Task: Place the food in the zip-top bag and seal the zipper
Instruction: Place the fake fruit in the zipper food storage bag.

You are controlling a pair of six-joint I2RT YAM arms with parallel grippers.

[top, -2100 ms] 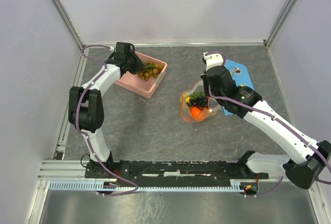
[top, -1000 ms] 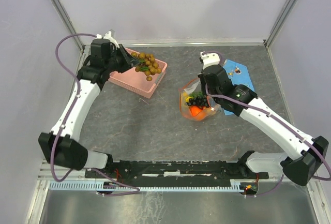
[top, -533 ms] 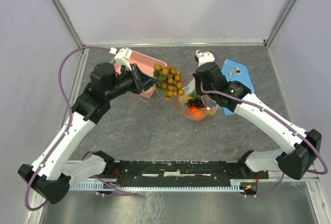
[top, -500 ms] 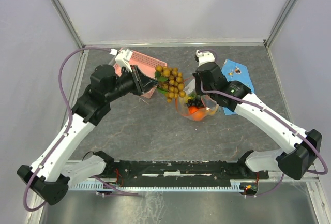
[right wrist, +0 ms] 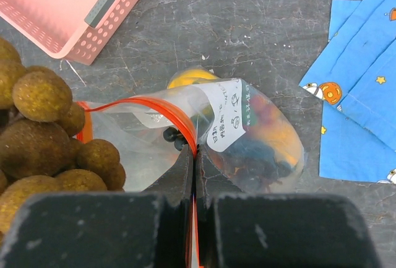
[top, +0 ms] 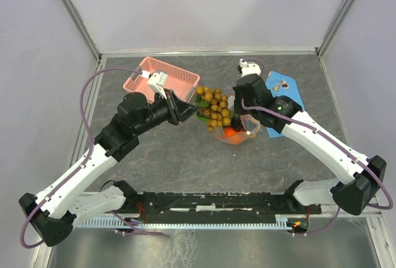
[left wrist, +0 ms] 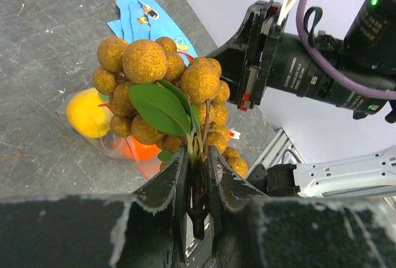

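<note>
On the left, the pink basket (top: 162, 77) shows no fruit from above, because the grape bunch has moved in the last couple of seconds. It sat in that basket with the left gripper (left wrist: 197, 156) over it; since then it has been lifted out and swung rightward across the table (top: 173, 156) to the bag (right wrist: 260, 132). For the task, this looks like the last piece of food arriving at the opening, so what is left is to drop it in and close the red strip (right wrist: 139, 104) (the basket itself also lies at a slightly different angle than before). The left arm now stretches diagonally from its elbow at the near left corner, with the wrist turned so the fingers point right. They are pressed onto the bunch's stem and leaves, and the grapes hang beyond them. In the right wrist view the grapes crowd the left edge, just beside the bag's open mouth but not yet inside it. A lemon (left wrist: 85, 114) and an orange fruit (left wrist: 143, 150) already lie in the bag, along with some dark fruit. The right gripper (right wrist: 194, 159) is pinched tight on the bag's rim at the red strip, holding the mouth up and open. Its arm arcs in from the near right corner, bent over the blue cloth (top: 281, 88).
</note>
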